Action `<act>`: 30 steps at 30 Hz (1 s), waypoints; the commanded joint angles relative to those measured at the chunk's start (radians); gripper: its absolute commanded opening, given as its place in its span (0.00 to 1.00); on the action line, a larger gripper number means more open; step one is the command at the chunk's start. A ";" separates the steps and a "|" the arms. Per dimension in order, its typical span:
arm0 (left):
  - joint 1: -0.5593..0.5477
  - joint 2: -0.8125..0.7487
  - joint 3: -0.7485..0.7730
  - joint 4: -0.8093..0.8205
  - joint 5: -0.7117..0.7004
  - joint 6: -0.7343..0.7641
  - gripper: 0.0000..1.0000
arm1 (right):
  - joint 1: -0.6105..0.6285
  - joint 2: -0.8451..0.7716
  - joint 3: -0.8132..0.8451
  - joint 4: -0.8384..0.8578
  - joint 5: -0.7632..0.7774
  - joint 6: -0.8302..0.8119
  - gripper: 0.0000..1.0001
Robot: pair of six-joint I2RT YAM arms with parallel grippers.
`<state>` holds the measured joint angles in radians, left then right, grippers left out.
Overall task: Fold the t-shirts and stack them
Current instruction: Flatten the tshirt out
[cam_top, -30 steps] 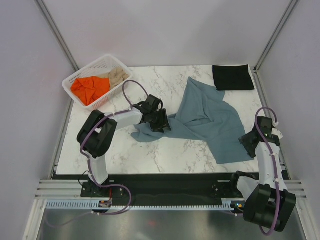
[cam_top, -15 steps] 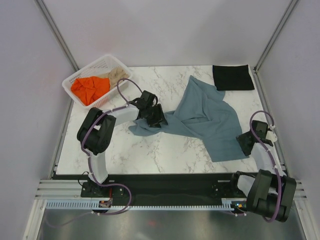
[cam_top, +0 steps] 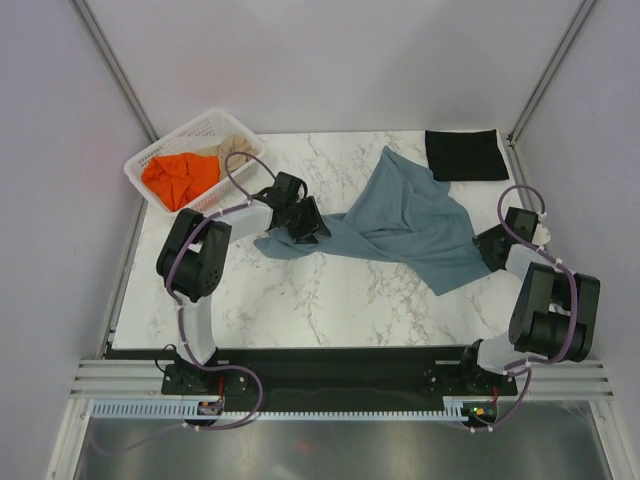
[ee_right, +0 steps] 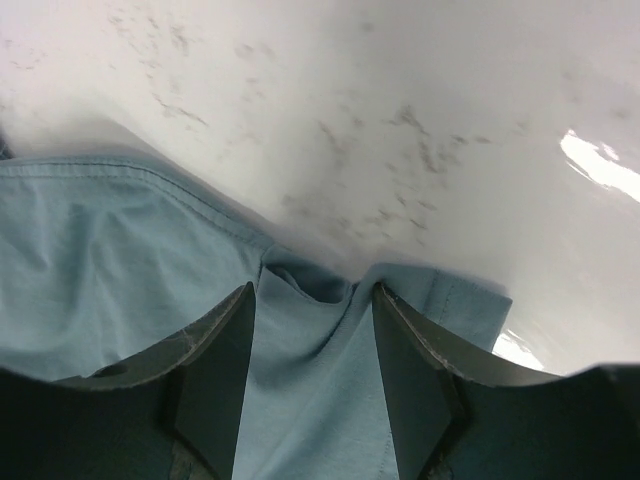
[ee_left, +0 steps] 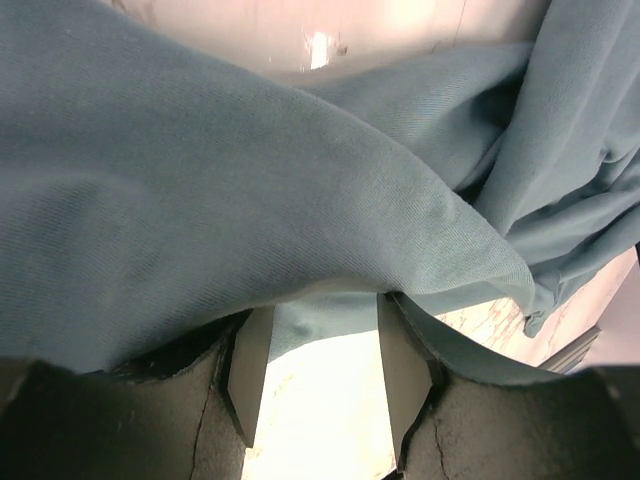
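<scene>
L arm (cam_top: 190,265) & R arm (cam_top: 545,300): white links, black joints, purple cables, dark grey jaws.

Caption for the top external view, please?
Left gripper and right gripper part open at opposite ends of the blue-grey t-shirt; black t-shirt folded at far corner, orange t-shirt in the basket.

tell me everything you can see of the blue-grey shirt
The blue-grey t-shirt is soft, knit-looking cloth, unfolded and rumpled, lying in deep creases across the marble table. The left pincer is part open at its left end; the right pincer is part open over a stitched hem at its right end.
</scene>
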<state>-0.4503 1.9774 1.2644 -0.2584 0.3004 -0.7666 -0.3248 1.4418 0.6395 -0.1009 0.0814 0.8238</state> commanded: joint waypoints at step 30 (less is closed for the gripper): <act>0.015 -0.414 -0.123 -0.030 0.138 0.072 0.60 | -0.072 -0.218 -0.057 -0.244 -0.049 0.037 0.54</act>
<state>-0.4339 1.6329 1.1389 -0.3008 0.4026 -0.7311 -0.3950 1.2121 0.5983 -0.4755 0.0608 0.8108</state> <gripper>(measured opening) 0.601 0.544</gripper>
